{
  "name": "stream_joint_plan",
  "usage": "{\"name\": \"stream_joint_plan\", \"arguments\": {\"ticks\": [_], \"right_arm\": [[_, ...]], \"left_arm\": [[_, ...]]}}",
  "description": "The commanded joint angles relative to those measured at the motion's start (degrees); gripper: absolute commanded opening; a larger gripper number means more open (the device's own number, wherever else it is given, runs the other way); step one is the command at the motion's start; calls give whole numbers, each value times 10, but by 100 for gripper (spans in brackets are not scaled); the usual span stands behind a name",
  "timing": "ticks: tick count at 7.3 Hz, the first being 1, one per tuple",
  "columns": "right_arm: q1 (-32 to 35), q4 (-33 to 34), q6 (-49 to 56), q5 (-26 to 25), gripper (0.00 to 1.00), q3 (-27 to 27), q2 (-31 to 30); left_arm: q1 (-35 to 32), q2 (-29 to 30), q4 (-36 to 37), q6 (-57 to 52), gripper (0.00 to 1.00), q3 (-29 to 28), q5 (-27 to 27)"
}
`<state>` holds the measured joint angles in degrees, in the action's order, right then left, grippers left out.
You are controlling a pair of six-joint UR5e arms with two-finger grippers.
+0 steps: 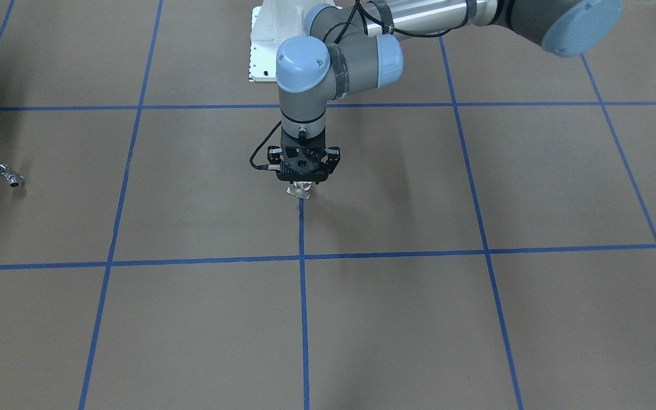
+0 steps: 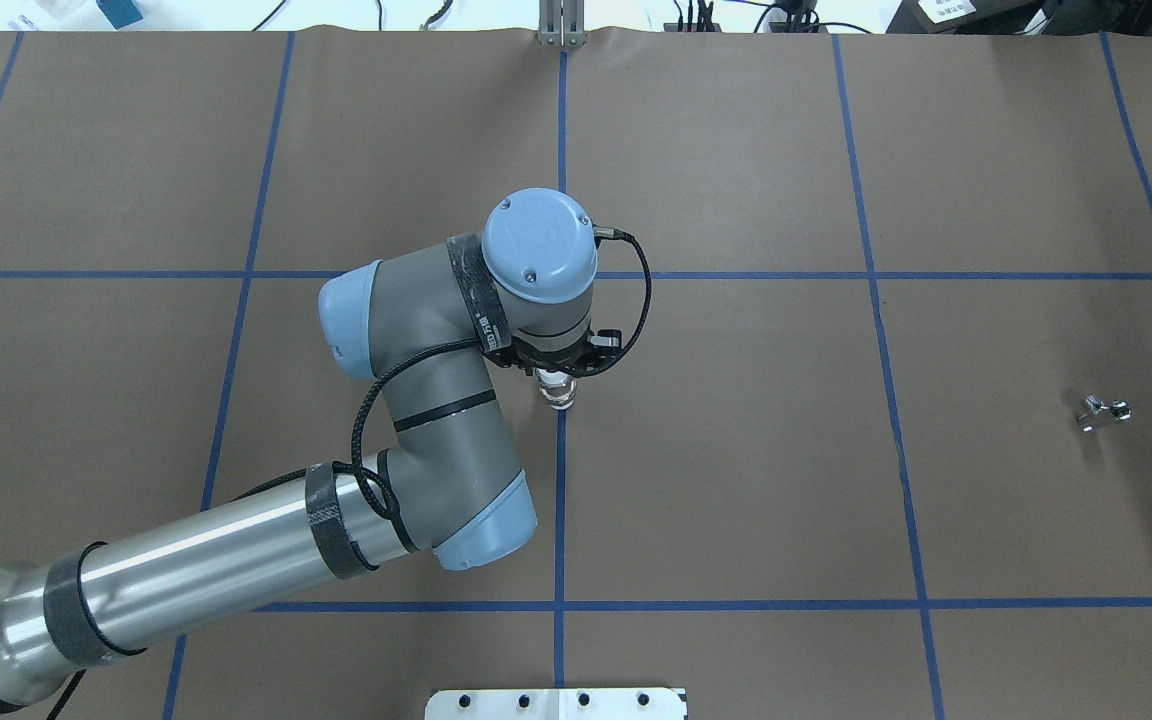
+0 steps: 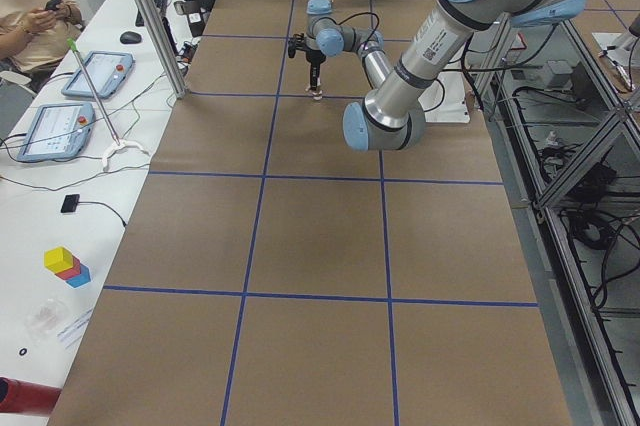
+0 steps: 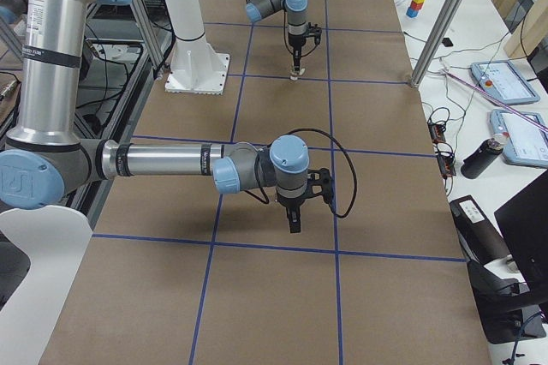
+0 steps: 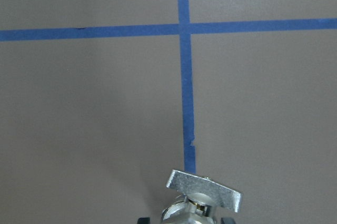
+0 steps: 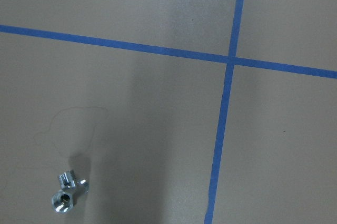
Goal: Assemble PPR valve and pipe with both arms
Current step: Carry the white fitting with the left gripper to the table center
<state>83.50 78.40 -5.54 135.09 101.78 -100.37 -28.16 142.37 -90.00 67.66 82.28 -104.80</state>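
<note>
Brown table (image 2: 736,480) gridded with blue tape (image 2: 560,500); white pedestal (image 1: 262,48) (bolted down).

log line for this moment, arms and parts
left end effector: opening at PPR valve, at centre tape line | right end effector: open/shut unclear | pipe: loose on table, robot's right | parts not joined

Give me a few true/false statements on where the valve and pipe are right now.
1. The left gripper is opening at the PPR valve. True.
2. The pipe is already fitted to the valve. False: it lies alone on the table, far off toward the robot's right.
3. The valve is at a blue tape line. True.
4. The left wrist view shows no part of the valve. False: its handle tab shows at the bottom edge.
</note>
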Motion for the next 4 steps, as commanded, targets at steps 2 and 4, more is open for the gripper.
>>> {"name": "stream_joint_plan", "arguments": {"ticks": [2, 4], "right_arm": [[0, 0, 0, 0, 100, 0, 0], [0, 0, 0, 0, 100, 0, 0]], "left_arm": [[4, 1, 0, -6, 99, 2, 14], [2, -2, 1, -22, 100, 30, 10]]}}
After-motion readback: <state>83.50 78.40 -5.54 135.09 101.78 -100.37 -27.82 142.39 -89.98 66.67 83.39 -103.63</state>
